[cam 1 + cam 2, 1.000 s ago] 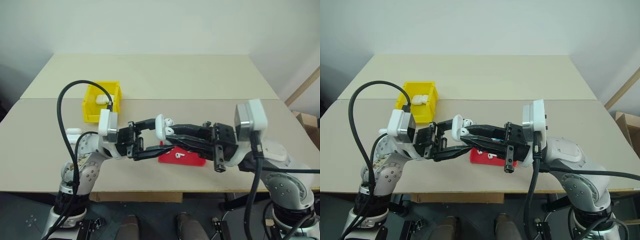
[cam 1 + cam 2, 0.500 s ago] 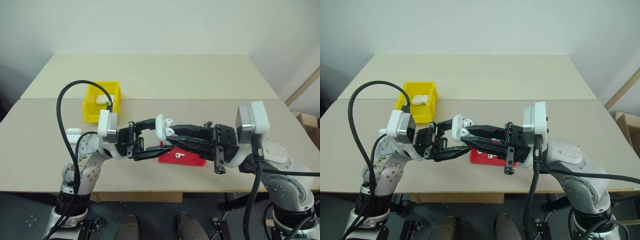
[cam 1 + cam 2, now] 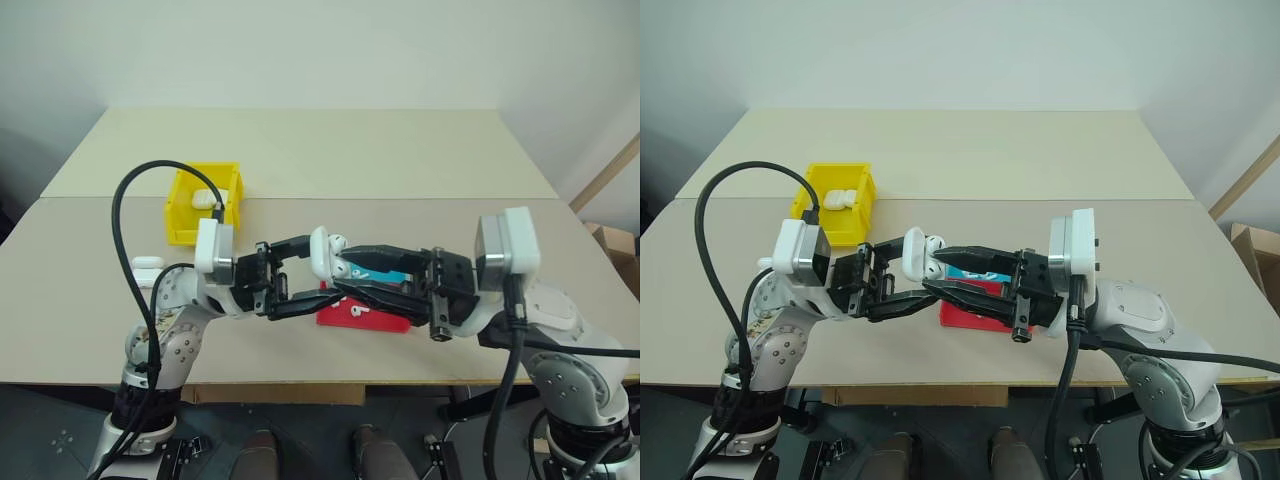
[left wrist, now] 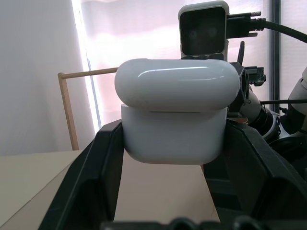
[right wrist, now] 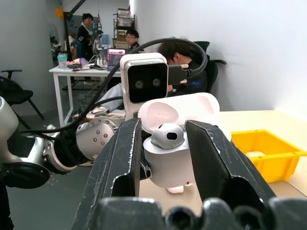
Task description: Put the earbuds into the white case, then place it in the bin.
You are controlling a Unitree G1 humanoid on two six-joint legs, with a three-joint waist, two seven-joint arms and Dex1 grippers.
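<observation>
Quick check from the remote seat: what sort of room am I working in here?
Probably a shared lab or office. The right wrist view shows people seated at a cluttered desk, with an office chair nearby; the robot works at a plain beige table against white walls.

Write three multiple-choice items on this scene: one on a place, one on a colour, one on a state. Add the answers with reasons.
1. Where is the white case?
A. inside the bin
B. held up by the left tool
C. flat on the table

2. What colour is the bin?
A. yellow
B. green
C. black

3. How is the case's lid?
A. shut
B. missing
C. open, with an earbud in the case

Answers:
1 B: the left wrist view shows the case clamped between the left tool fingers, above the table.
2 A: the bin's walls are bright yellow.
3 C: the right wrist view shows the lid tipped back and an earbud head seated in the case, with the right tool fingers either side.
</observation>
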